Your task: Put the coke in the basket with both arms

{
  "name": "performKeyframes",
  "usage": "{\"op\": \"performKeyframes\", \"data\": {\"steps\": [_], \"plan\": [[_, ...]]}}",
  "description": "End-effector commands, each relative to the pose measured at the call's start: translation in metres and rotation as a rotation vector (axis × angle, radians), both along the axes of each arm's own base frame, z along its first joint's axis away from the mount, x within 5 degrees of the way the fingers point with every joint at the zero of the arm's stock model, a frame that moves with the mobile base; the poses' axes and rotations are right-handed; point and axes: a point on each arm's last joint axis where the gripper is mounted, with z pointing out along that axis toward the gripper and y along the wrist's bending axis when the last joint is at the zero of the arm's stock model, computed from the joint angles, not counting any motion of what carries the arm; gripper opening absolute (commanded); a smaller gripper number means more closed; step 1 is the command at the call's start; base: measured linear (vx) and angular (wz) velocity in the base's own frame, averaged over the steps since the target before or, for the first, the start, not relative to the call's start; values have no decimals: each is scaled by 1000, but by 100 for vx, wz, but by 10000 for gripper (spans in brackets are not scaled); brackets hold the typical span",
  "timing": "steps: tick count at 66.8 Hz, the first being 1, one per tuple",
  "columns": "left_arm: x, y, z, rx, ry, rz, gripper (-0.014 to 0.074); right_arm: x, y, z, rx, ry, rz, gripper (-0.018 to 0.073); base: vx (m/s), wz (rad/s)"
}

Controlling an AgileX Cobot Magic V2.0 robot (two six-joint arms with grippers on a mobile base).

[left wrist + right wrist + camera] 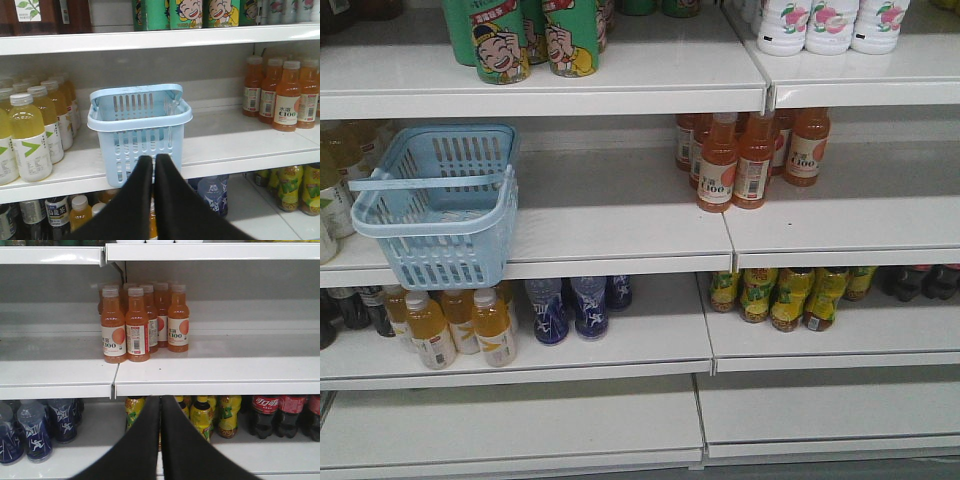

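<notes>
The light blue slotted basket (430, 232) stands on the left of the middle shelf, its front overhanging the shelf edge and its handles folded down. In the left wrist view the basket (140, 120) is straight ahead, and my left gripper (154, 158) hangs shut and empty just in front of its lower wall. My right gripper (160, 399) is shut and empty too, level with the middle shelf's front edge, below the orange bottles. The coke is in view on the lower shelf, to the right. Neither arm shows in the front view.
Orange bottles (740, 160) cluster on the middle shelf to the right. Yellow drinks (30, 135) stand left of the basket. Below are blue bottles (570, 305), yellow-green bottles (205, 415) and dark cola bottles (280, 415). Green cartoon cans (520, 35) stand on the left of the top shelf.
</notes>
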Motion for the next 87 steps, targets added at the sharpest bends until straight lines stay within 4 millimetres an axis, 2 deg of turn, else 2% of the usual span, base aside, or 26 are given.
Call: {"op": "performKeyframes", "data": {"steps": [1, 87], "plan": [[-2, 0, 7, -9, -95, 0, -6, 0, 0, 3, -8, -74, 2, -9, 1, 2], [-2, 0, 7, -6, -98, 0, -6, 0, 0, 3, -8, -74, 2, -9, 0, 1]]}}
